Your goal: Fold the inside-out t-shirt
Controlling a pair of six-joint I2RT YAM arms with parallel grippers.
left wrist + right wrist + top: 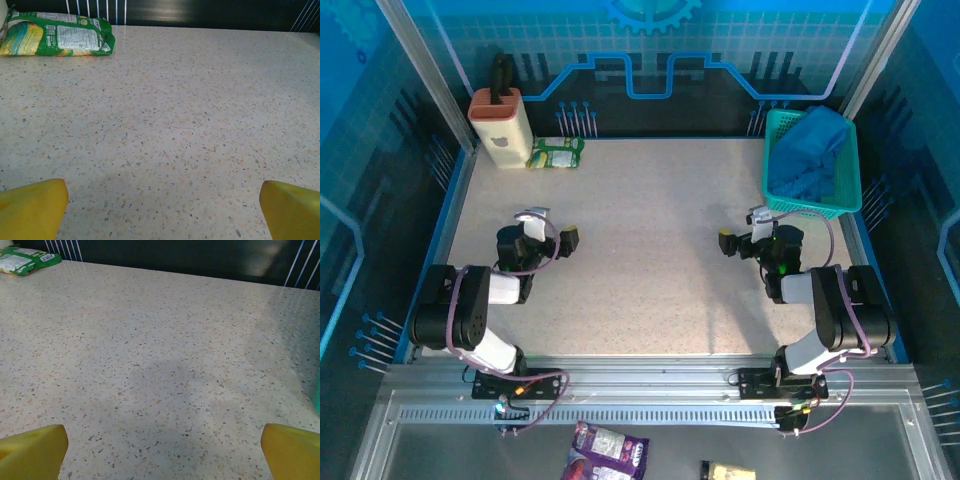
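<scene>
- A blue t-shirt (pixel 815 150) lies bunched in a teal mesh basket (pixel 810 209) at the far right corner of the table (pixel 650 200). It is heaped above the rim and not yet spread for folding.
- The right gripper (pixel 742 230) rests low over bare tabletop with its jaws wide apart and nothing between them. The basket stands just beyond it, slightly to its right.
- The left gripper (pixel 550 228) is equally spread and empty. It sits well apart from the shirt, across the width of the table and nearer a green snack packet (pixel 557 152).
- The right arm is clearly the nearer, so the first reach likely falls to it: forward, rightward and up over the basket wall.
- The crumpled heap shows no clear long axis, collar or hem.
</scene>
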